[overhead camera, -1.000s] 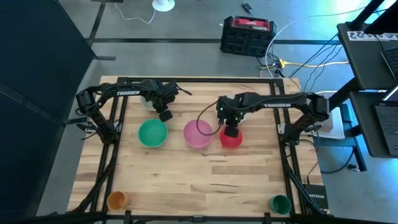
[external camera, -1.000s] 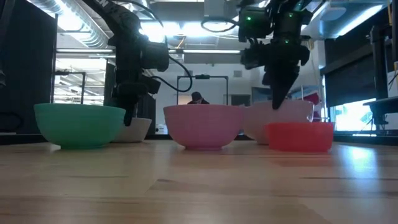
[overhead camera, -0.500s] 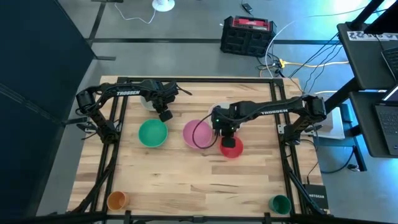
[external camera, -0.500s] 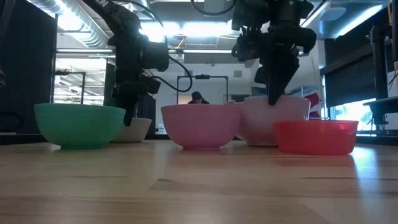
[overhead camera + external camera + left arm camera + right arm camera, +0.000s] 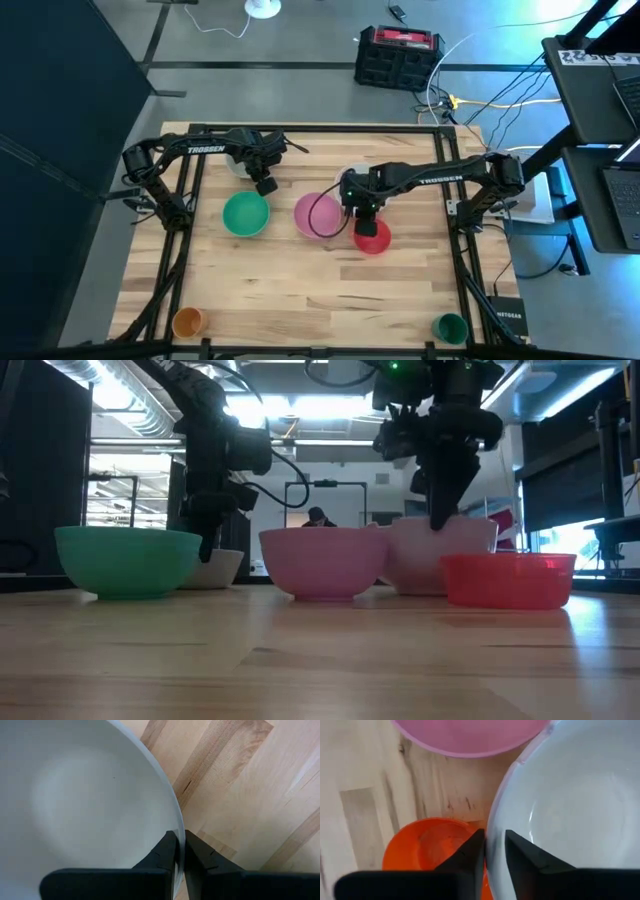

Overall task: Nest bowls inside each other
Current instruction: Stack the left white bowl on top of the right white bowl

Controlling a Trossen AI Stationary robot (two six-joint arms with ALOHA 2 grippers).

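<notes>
Four bowls stand in a row across the table's middle, with a fifth at the far left. A white bowl (image 5: 237,160) stands there with my left gripper (image 5: 179,850) shut on it. Then come the green bowl (image 5: 245,214), the pink bowl (image 5: 316,216), a pale grey bowl (image 5: 570,795) and the small red bowl (image 5: 372,238). All rest on their bases. My right gripper (image 5: 494,850) points down, open, one finger on each side of the pale grey bowl's rim. The red bowl lies just nearer the table's near edge than that gripper. My left gripper pinches the white bowl's rim (image 5: 176,827) on the bowl's near right side. One finger is inside the bowl and one outside. The fingers come from above, pointing down. The bowl (image 5: 218,568) sits upright on the table. My right gripper straddles the pale grey bowl's rim (image 5: 490,827); whether a finger touches it, I cannot tell.
An orange cup (image 5: 187,322) stands at the near left corner and a green cup (image 5: 451,327) at the near right. Black frame rails (image 5: 190,250) run along both sides. Bare wood (image 5: 320,290) stretches between the bowls and the near edge.
My right gripper has gone toward the table's near edge and still moves slowly. The pale grey bowl has slid toward the pink bowl. The red bowl has slid toward the near edge.
</notes>
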